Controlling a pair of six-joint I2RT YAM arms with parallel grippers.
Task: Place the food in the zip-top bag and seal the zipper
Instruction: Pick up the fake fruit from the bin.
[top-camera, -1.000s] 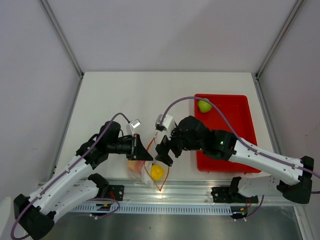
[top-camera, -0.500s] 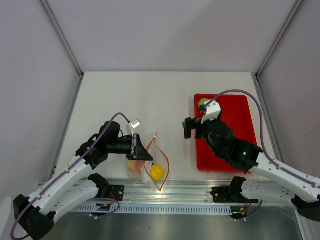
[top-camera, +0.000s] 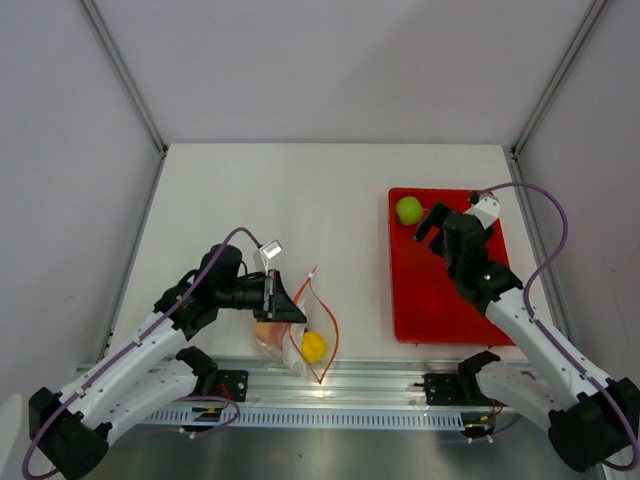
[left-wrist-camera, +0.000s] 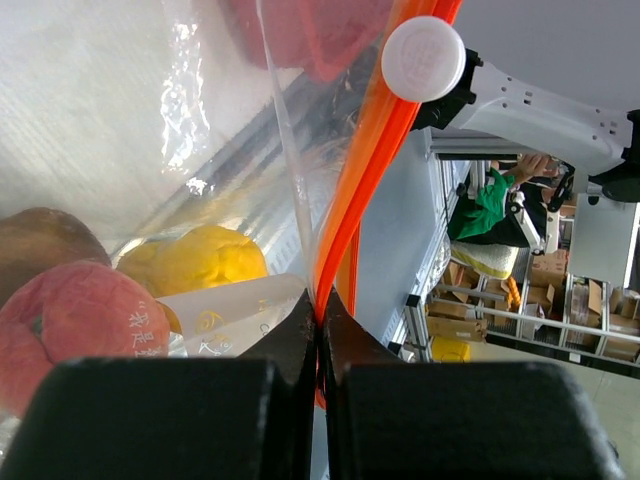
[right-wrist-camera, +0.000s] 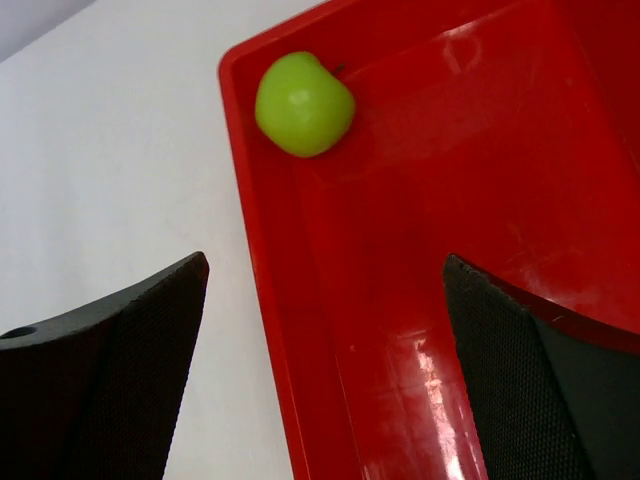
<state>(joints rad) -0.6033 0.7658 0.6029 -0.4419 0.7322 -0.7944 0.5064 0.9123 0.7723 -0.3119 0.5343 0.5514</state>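
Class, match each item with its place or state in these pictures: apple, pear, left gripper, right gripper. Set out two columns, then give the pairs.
Column one
1 apple
2 pear
3 left gripper
4 right gripper

Column two
A open and empty
B in a corner of the tray
C shut on the zipper
D inside the bag

Pairs: 1-B, 2-D, 3-C, 4-A

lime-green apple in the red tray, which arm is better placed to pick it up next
Right. The right gripper, open, hovers over the red rectangular tray near the lime-green toy apple; the left gripper is shut on the clear plastic bag's orange zipper strip.
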